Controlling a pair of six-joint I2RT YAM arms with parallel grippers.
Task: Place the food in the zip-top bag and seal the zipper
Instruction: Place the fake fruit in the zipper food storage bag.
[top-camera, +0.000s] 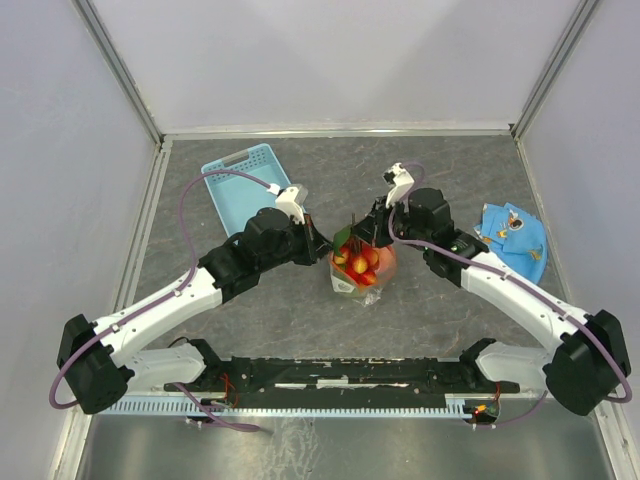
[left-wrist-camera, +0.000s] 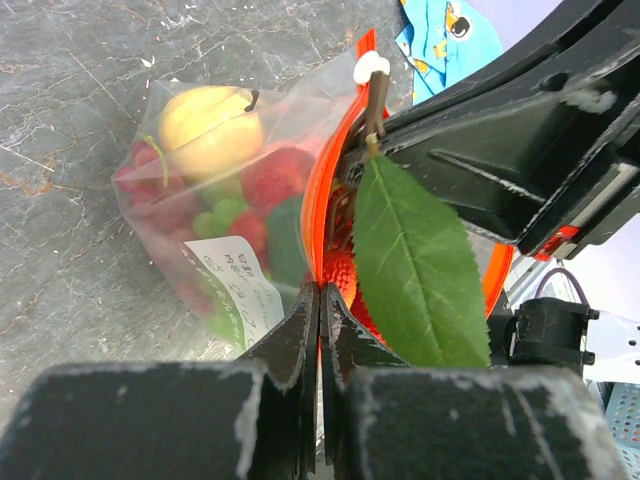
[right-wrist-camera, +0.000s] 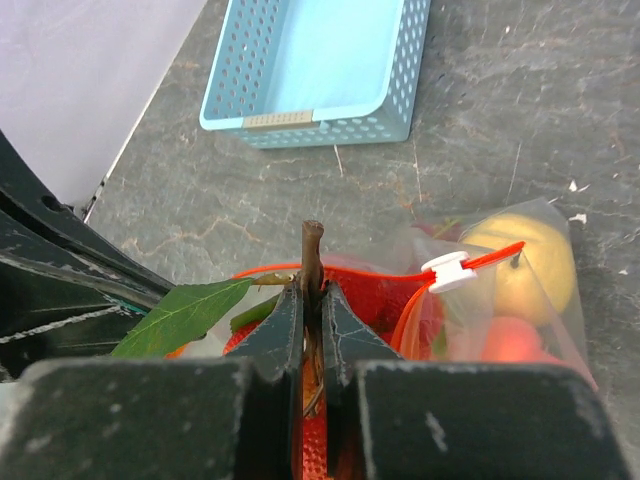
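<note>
The clear zip-top bag (top-camera: 362, 268) lies mid-table with its mouth held open. Inside it are a yellow fruit (left-wrist-camera: 210, 125), red strawberries (left-wrist-camera: 275, 175) and green grapes (left-wrist-camera: 215, 215). My left gripper (left-wrist-camera: 320, 300) is shut on the red-orange zipper (left-wrist-camera: 318, 210) at the mouth's near edge. A white slider (right-wrist-camera: 445, 270) sits on the strip. My right gripper (right-wrist-camera: 312, 300) is shut on the brown stem (right-wrist-camera: 313, 250) of a bunch of orange-red fruits with a green leaf (left-wrist-camera: 420, 270), held at the bag's mouth. The fruits show below my fingers.
An empty light blue basket (top-camera: 240, 180) stands at the back left, also in the right wrist view (right-wrist-camera: 320, 65). A blue cloth-like object (top-camera: 512, 235) lies at the right. Both grippers (top-camera: 322, 242) (top-camera: 365, 238) crowd the bag's mouth.
</note>
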